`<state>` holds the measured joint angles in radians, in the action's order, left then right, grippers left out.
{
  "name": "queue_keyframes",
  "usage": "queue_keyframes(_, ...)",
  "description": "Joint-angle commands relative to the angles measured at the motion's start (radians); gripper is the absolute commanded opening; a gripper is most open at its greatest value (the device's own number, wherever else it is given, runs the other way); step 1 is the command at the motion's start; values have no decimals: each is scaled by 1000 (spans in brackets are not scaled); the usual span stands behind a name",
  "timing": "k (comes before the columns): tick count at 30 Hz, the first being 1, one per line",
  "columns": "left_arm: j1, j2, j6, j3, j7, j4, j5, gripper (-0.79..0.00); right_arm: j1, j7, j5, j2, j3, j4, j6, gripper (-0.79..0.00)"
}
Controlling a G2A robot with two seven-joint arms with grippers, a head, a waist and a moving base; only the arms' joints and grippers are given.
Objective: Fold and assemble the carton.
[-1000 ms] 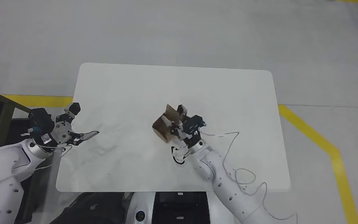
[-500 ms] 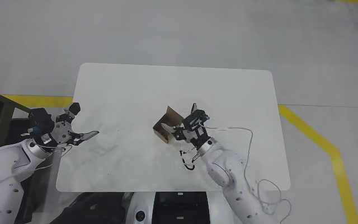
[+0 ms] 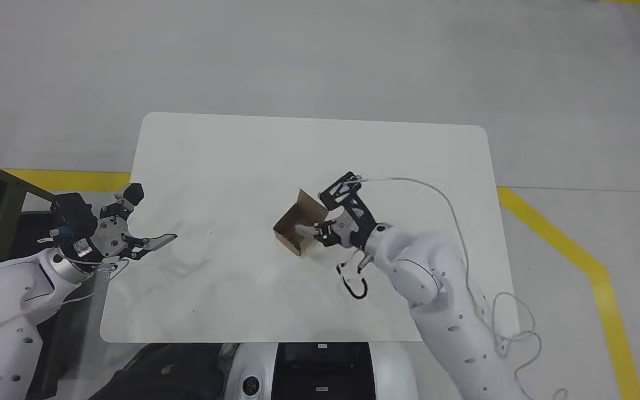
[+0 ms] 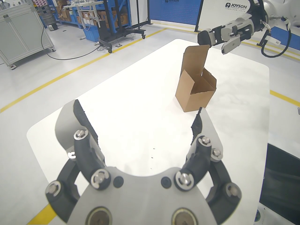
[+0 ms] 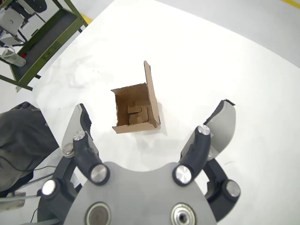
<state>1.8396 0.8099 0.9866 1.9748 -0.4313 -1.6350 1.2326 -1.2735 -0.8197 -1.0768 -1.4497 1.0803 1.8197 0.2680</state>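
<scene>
A small brown carton stands upright near the middle of the white table, its top open. One tall flap sticks straight up and short flaps lie folded inside. My right gripper hovers open just above and beside the carton, nothing between its fingers. In the left wrist view the right gripper sits by the tall flap's upper edge. My left gripper hangs open over the table's left edge, far from the carton.
A thin cable from the right arm loops over the table's right half. A green metal frame stands off the table's left side. Yellow floor tape runs past the right edge.
The right gripper has lifted off the carton and drawn back to its right, the arm swinging outward. The tall flap now stands free. The left arm has not moved.
</scene>
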Motion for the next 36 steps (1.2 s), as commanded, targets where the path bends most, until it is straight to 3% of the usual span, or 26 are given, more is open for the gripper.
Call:
queue_keyframes(1,0,0,0,0,0,0,0,0,44,-54,34,-2,-7,-31,-1,0)
queue_keyframes(4,0,0,0,0,0,0,0,0,96,-92,71,-5,-21,-75,-6,-9)
queue_keyframes(5,0,0,0,0,0,0,0,0,112,-100,79,-6,-24,-89,-8,-49)
queue_keyframes(9,0,0,0,0,0,0,0,0,162,-126,128,-9,-33,-139,-13,-425)
queue_keyframes(11,0,0,0,0,0,0,0,0,178,-139,148,-9,-37,-156,-11,-520)
queue_keyframes(14,0,0,0,0,0,0,0,0,190,-147,157,-7,-43,-169,-12,-773)
queue_keyframes(23,0,0,0,0,0,0,0,0,173,-155,205,2,-41,-154,-20,-785)
queue_keyframes(31,0,0,0,0,0,0,0,0,87,-35,311,14,-15,-63,33,-785)
queue_keyframes(36,0,0,0,0,0,0,0,0,29,62,499,17,24,-76,49,-785)
